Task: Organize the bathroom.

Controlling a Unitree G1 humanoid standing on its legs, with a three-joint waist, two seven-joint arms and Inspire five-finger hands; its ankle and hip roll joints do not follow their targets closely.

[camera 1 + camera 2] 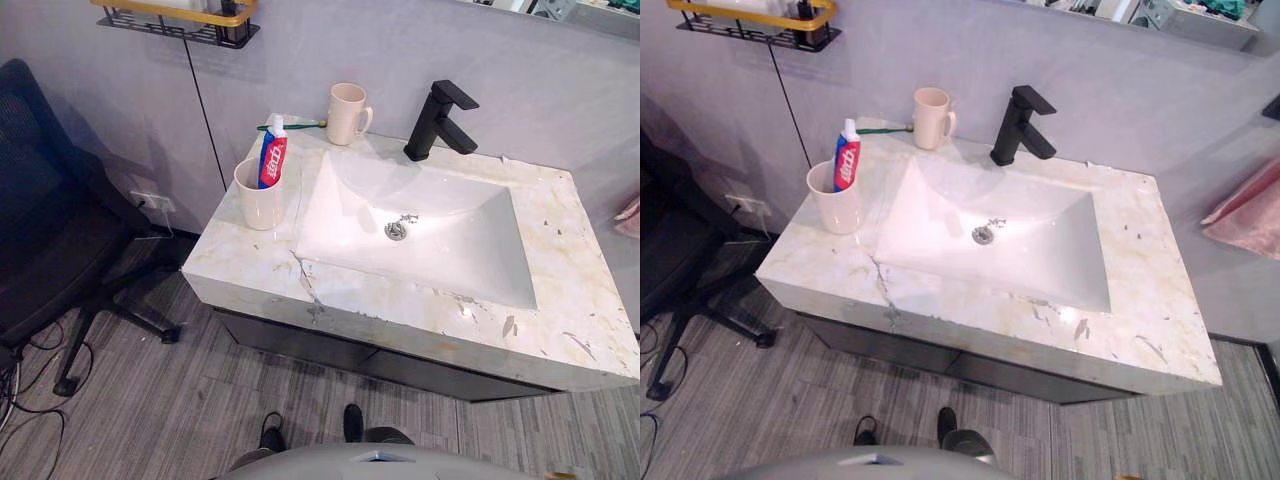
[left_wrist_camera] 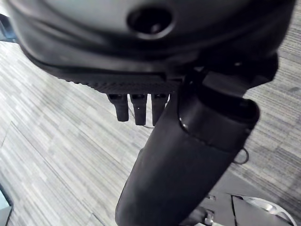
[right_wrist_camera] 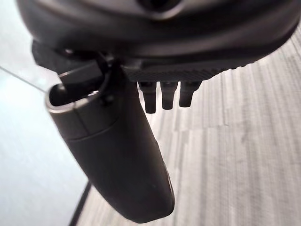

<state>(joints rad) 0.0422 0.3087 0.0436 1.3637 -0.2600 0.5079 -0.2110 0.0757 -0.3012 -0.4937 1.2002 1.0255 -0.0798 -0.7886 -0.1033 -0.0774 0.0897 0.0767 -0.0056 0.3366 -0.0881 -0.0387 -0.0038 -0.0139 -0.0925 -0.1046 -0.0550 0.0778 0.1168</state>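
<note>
- While your left hand (image 2: 141,106) and right hand (image 3: 164,96) hung by the floor, fingers straight and holding nothing, nothing was gripped.
- You had the toothpaste (image 1: 272,152) upright in the near cup (image 1: 259,195) on the tabletop (image 1: 580,300), the toothbrush (image 1: 295,126) lying loose beside the far cup (image 1: 346,113).

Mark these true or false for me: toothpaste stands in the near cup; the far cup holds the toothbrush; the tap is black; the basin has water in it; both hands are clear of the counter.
1. The toothpaste tube stands in the near cup: true.
2. The far cup holds the toothbrush: false, it lies on the counter beside that cup.
3. The tap is black: true.
4. The basin holds water: false, it looks dry.
5. The left hand and right hand hang over floor, fingers straight: true.
</note>
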